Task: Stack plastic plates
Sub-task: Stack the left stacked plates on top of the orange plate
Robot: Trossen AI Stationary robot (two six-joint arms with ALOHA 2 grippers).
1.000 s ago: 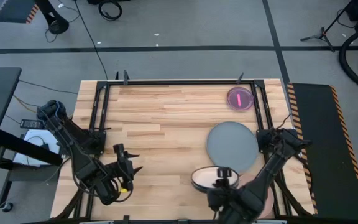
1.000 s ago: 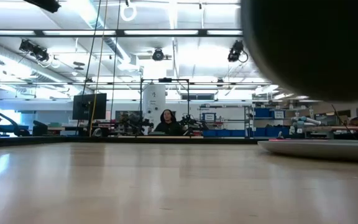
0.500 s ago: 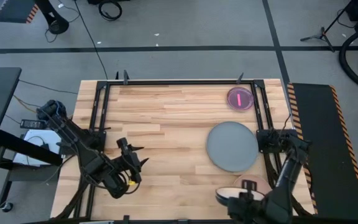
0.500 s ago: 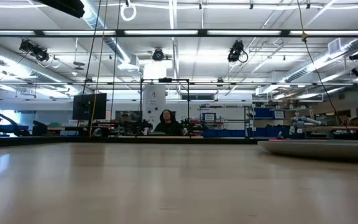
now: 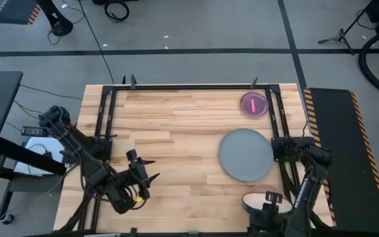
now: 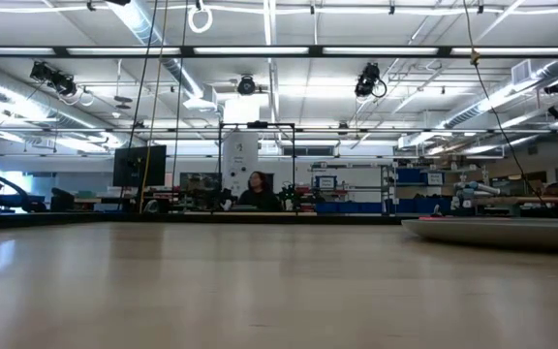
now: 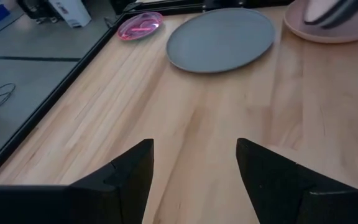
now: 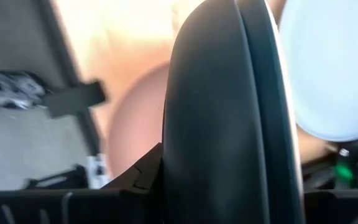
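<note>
My right gripper is at the table's near right corner, shut on a pale plate above a pink plate that lies flat on the wood. The right wrist view shows the pale plate between the parted fingers and the pink plate behind them. A large grey plate lies flat farther in. A small translucent red-pink plate lies near the far right corner. My left gripper hovers open at the near left, touching nothing. My right gripper has the pale plate by its rim, pinched between the two fingers, which stand a little apart. The fingers themselves cover the exact spot. The plate sits over the pink plate; whether it rests on it or hangs clear, I cannot tell.
A black frame rail runs along the table's left, far and right sides. Bare wood stretches across the middle and left. The left wrist view looks over the grey plate and the red-pink plate. A person sits far behind the table.
My right gripper has carried the pale plate from in front of the grey plate toward the table's right and near edge, ending over the pink plate. Its dark bulk has left the low view. My left gripper has drifted slightly toward the right.
</note>
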